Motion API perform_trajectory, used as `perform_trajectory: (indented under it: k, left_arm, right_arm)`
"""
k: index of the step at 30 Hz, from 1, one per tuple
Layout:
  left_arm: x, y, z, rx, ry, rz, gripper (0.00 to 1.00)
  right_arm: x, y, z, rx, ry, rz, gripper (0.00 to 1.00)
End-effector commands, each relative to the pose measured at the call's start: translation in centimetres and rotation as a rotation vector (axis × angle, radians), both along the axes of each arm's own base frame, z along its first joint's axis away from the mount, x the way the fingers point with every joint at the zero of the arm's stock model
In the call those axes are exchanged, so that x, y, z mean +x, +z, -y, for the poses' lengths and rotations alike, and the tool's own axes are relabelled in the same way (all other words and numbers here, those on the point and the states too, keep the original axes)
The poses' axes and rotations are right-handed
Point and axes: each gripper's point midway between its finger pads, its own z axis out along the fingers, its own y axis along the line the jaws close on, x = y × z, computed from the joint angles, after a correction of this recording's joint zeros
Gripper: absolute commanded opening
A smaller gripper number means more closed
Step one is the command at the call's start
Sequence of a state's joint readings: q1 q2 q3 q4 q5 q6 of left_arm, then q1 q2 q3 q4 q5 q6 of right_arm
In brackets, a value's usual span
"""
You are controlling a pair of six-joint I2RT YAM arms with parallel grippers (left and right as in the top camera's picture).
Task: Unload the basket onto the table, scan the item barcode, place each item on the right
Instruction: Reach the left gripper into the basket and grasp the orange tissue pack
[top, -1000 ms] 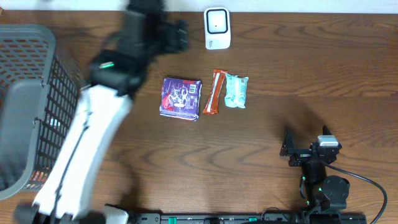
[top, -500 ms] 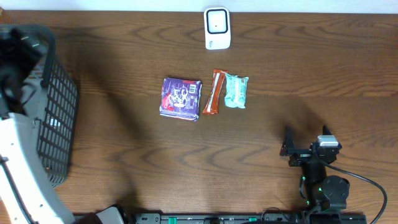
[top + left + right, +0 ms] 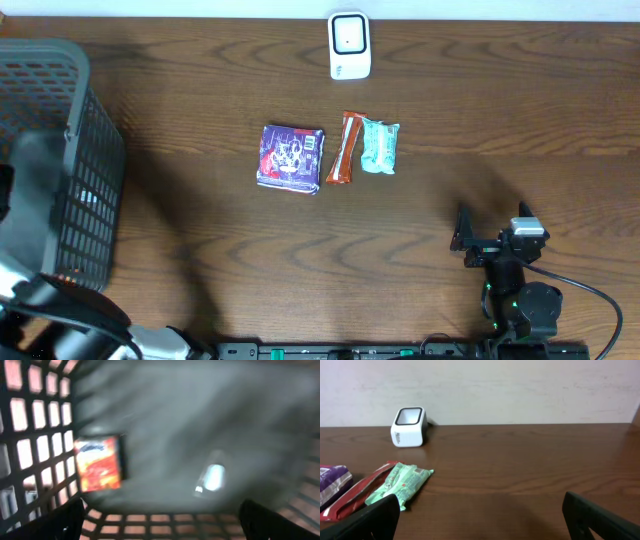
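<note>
Looking down into the grey mesh basket (image 3: 40, 425), my left gripper (image 3: 162, 527) is open, its dark fingertips at the lower corners with nothing between them. The view is blurred. An orange-red packet (image 3: 98, 462) lies on the basket floor against the left wall. The white scanner (image 3: 349, 45) stands at the far edge of the table. A purple packet (image 3: 291, 157), a red-brown bar (image 3: 343, 148) and a green packet (image 3: 379, 145) lie side by side mid-table. My right gripper (image 3: 492, 225) rests open near the front right, well short of the green packet (image 3: 400, 485).
The basket (image 3: 95, 190) fills the table's left end, with my left arm over it. A pale glint (image 3: 212, 477) shows on the basket floor. From the right wrist, the scanner (image 3: 409, 426) stands at the back left before a pale wall.
My left arm swept from beside the scanner down and left to the basket. The three packets and my right arm have not moved.
</note>
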State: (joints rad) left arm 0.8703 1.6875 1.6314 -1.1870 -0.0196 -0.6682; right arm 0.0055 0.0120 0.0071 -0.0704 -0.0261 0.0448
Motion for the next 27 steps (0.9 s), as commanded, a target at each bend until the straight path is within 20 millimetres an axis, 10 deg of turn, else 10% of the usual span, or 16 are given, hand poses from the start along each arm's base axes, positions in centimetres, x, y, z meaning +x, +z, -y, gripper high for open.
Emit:
perform_trajectory:
  k: [1, 27]
  left_arm:
    - [-1.9, -3.1, -0.5, -0.034, 0.115, -0.133, 0.98]
    - [-5.6, -12.9, 0.7, -0.051, 0.160, -0.310, 0.91]
  right_arm:
    - [0.0, -0.1, 0.1, 0.010, -0.004, -0.001, 0.99]
    - [0.0, -0.1, 0.1, 0.010, -0.004, -0.001, 0.99]
